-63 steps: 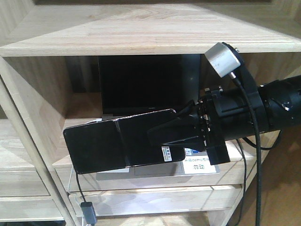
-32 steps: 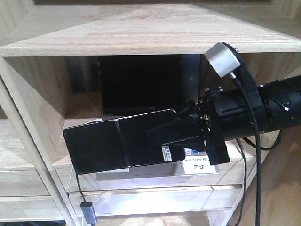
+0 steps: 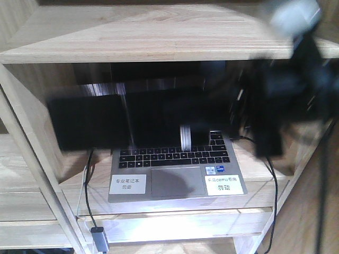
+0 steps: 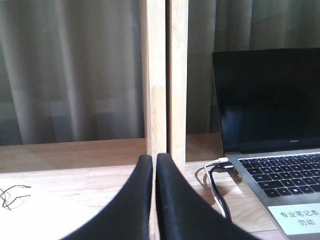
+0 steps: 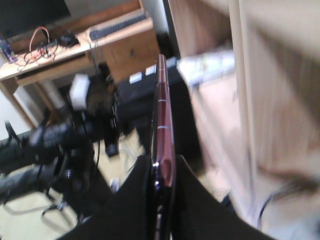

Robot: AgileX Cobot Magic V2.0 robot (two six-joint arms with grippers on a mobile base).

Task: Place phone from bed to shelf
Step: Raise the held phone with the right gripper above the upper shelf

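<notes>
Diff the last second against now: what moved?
The phone rose and shifted left in the front view, motion-blurred, uncovering the keyboard of the laptop. The right claw still clamps it and lifted with it. The laptop and shelf stayed put.

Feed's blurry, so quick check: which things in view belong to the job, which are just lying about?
Job: phone, clamped in the right gripper; wooden shelf.
Lying about: open laptop on the shelf, its cable, two white labels, idle left gripper.
</notes>
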